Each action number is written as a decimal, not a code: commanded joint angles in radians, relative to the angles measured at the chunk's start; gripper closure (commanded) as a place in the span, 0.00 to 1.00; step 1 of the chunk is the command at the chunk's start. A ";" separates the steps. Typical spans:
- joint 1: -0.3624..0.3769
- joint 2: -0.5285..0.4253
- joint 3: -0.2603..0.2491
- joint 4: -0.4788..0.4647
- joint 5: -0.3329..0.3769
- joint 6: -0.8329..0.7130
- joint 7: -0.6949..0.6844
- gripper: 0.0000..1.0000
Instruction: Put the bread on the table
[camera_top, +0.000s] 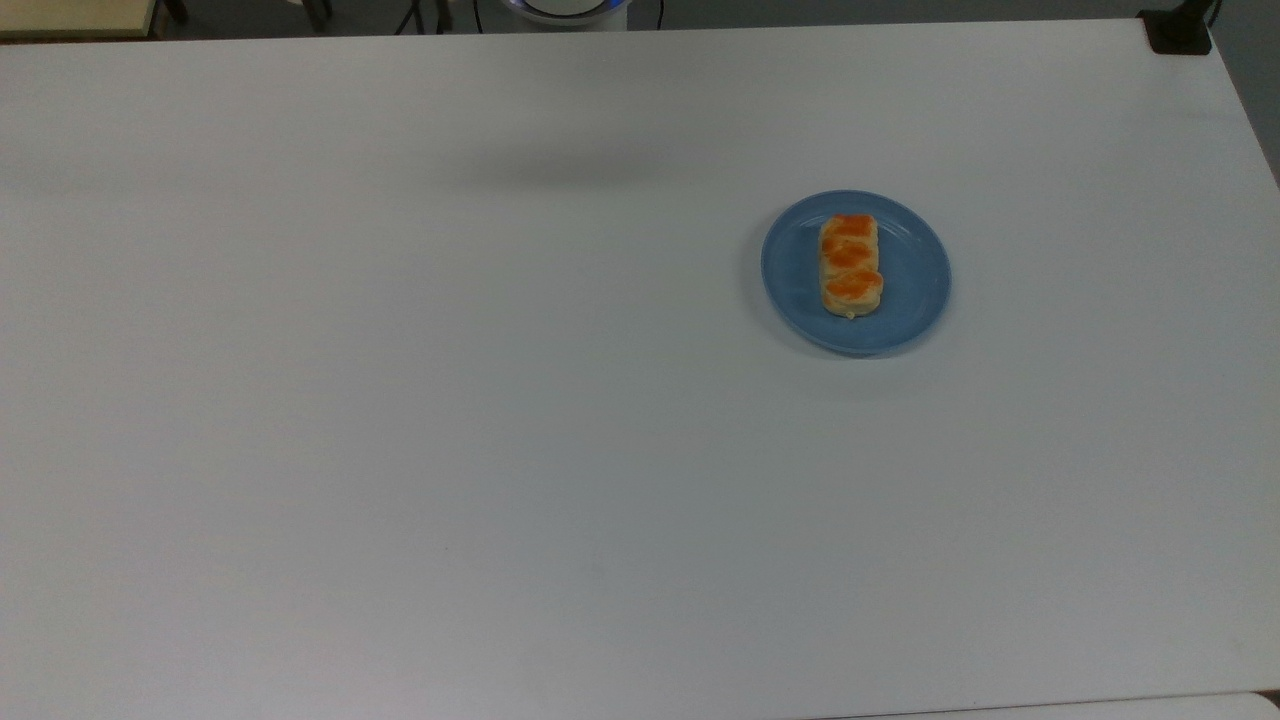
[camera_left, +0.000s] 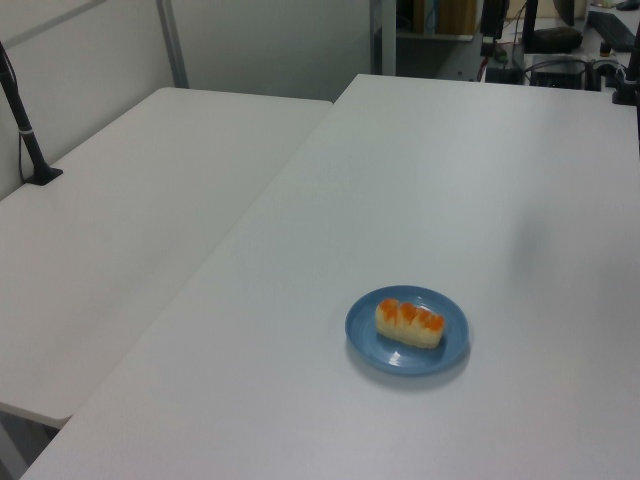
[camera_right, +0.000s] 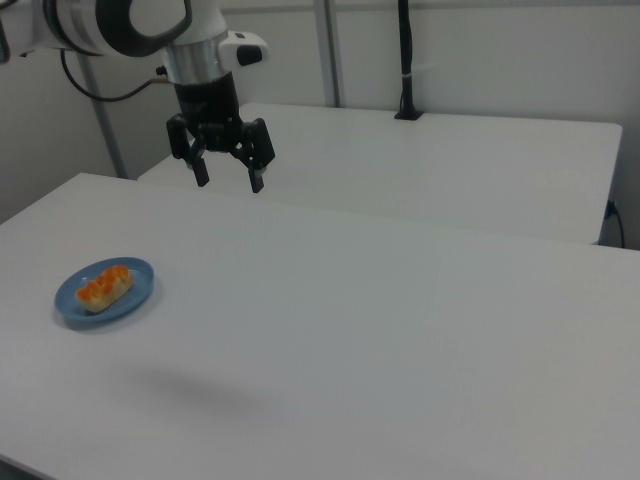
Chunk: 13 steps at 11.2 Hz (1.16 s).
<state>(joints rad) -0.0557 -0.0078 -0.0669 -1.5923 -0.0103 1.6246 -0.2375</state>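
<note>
The bread, a pale-yellow roll with three orange-brown bumps, lies on a round blue plate. The plate rests on the white table. In the right view my gripper hangs high above the table, up and to the right of the plate, open with nothing between its fingers.
A second white table adjoins the first one. A black post is clamped to it. My arm's base sits at the top view's upper edge. A black clamp holds the table's corner.
</note>
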 joint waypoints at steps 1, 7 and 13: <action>0.078 0.011 -0.002 -0.034 0.009 0.001 -0.092 0.00; 0.255 0.075 0.083 -0.098 0.026 0.119 0.333 0.00; 0.302 0.262 0.289 -0.123 0.020 0.297 0.604 0.03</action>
<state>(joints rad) 0.2161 0.1912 0.2049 -1.7122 0.0014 1.8576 0.3114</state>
